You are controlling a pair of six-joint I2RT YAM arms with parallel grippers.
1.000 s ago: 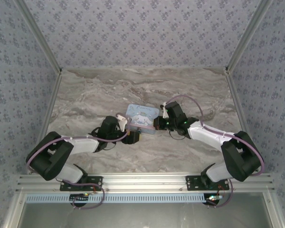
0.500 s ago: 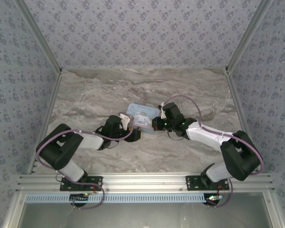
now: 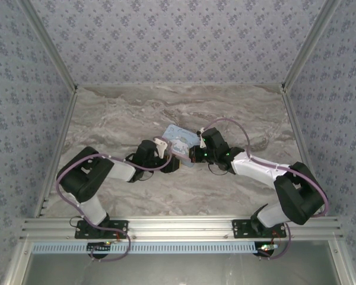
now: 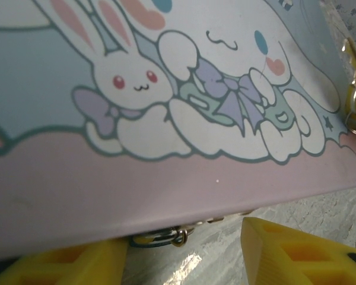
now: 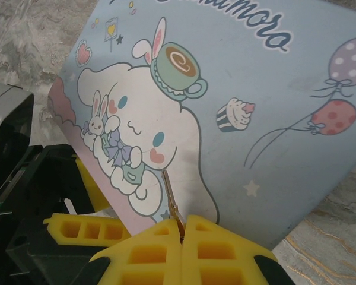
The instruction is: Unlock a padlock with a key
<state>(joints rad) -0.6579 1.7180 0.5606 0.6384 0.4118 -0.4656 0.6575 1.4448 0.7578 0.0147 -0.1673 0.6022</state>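
Observation:
The pale-blue cartoon tin (image 3: 179, 138) sits mid-table, tipped between both grippers. My right gripper (image 5: 181, 222) is shut on a thin brass key (image 5: 172, 199), whose blade lies against the tin's lid (image 5: 243, 89). My left gripper (image 4: 178, 252) is open, its yellow fingers (image 4: 285, 252) apart below the tin's pink edge (image 4: 166, 190). Between them a small dark-teal loop with a metal ring (image 4: 166, 237) peeks from under the tin. It looks like the padlock, mostly hidden. From above, the left gripper (image 3: 169, 163) and right gripper (image 3: 193, 155) meet at the tin's near edge.
The marble tabletop (image 3: 130, 113) lies open behind and beside the tin. Patterned walls (image 3: 178, 41) close in the back and sides. A metal rail (image 3: 178, 225) runs along the near edge by the arm bases.
My left arm has reached further right, up against the tin, with its jaws narrowing. The tin has turned and tipped. The right gripper has stayed in place, still holding the key.

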